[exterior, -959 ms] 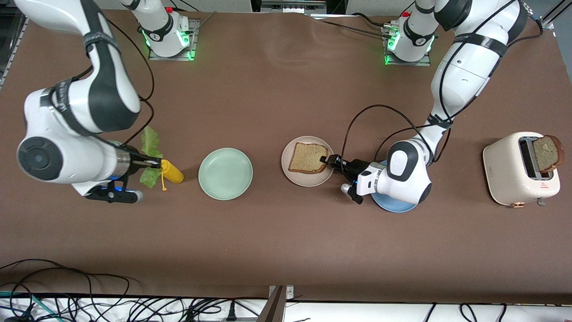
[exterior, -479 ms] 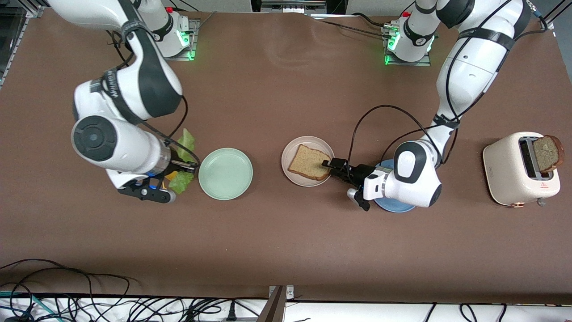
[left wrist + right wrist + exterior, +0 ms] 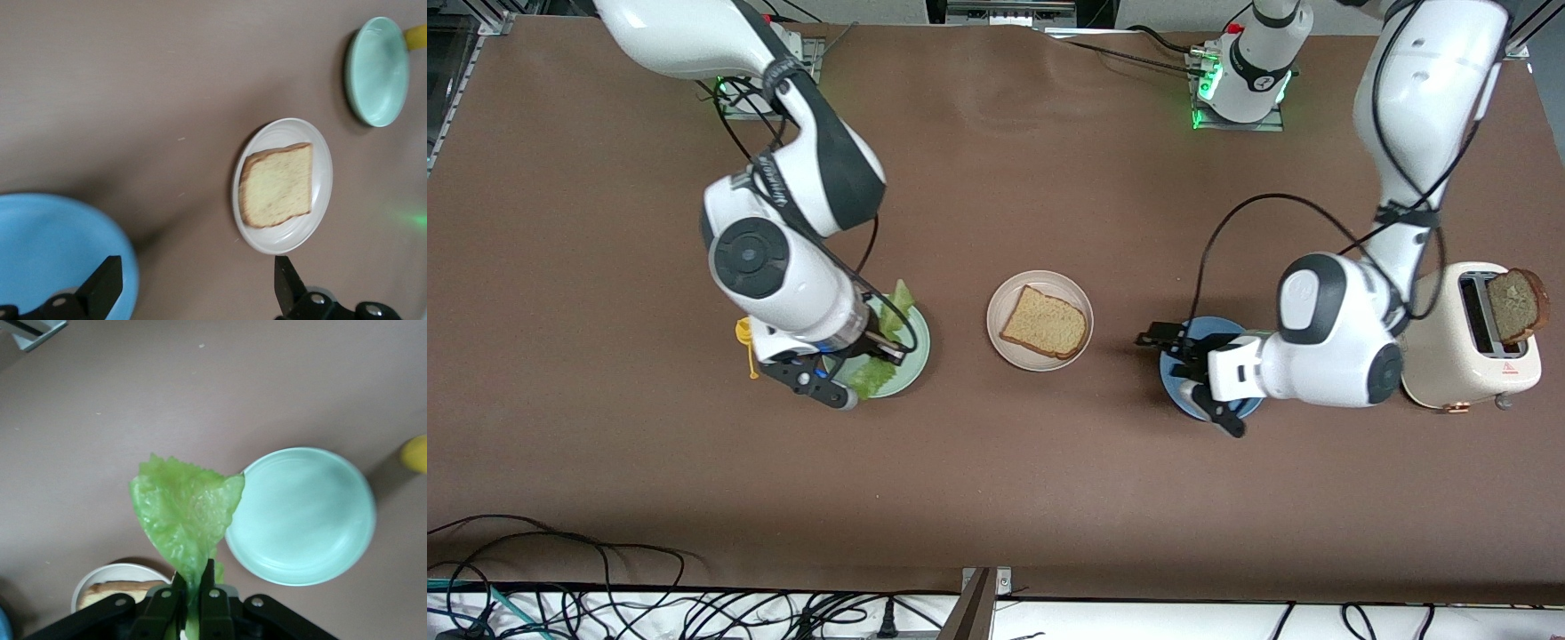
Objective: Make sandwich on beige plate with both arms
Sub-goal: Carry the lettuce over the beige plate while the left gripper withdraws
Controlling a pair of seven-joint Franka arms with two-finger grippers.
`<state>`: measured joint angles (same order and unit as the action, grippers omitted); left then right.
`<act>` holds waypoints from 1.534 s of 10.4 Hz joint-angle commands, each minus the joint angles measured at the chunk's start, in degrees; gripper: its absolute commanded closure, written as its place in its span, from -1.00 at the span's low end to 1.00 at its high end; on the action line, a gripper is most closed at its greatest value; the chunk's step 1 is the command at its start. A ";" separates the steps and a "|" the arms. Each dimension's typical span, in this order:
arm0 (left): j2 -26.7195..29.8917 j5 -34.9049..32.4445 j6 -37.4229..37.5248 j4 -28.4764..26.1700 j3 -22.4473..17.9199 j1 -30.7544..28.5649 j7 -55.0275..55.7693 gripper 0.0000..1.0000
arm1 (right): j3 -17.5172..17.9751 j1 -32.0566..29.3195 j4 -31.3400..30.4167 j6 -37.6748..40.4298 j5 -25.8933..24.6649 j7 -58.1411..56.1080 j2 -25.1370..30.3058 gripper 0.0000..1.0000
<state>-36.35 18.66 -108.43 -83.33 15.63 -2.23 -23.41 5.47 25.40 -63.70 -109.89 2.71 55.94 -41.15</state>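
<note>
Bread slice [image 3: 1045, 324] flat on beige plate [image 3: 1001, 342], mid-tabletop. Lettuce leaf [image 3: 187, 513] pinched in right end effector [image 3: 194, 587], over mint green plate [image 3: 917, 356]. Left end effector [image 3: 193, 283] spread apart, empty, over blue plate [image 3: 40, 233]. No legible writing.

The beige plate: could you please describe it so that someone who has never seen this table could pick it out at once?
Three round plates lie in a row across the middle of the brown table. The beige plate is the middle one, between the mint green plate toward the right arm's end and the blue plate toward the left arm's end. It alone carries a bread slice.
</note>
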 commanded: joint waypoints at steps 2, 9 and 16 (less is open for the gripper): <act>7.68 -10.82 1.90 -1.75 -0.52 -1.89 5.47 -1.00 | -0.20 3.76 1.30 -8.81 3.35 7.48 -4.72 1.00; 17.44 -22.70 6.19 -2.19 0.10 -2.60 16.62 -1.00 | -0.20 12.47 1.39 -24.67 3.79 22.01 -12.20 1.00; 22.64 -18.29 11.75 -0.96 2.04 -6.44 34.14 -1.00 | -0.37 14.77 1.04 -24.24 3.62 22.55 -15.11 1.00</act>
<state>-14.75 -5.54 -97.36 -83.83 17.83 -4.87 10.92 5.16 40.32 -63.80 -134.37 5.63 78.29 -55.78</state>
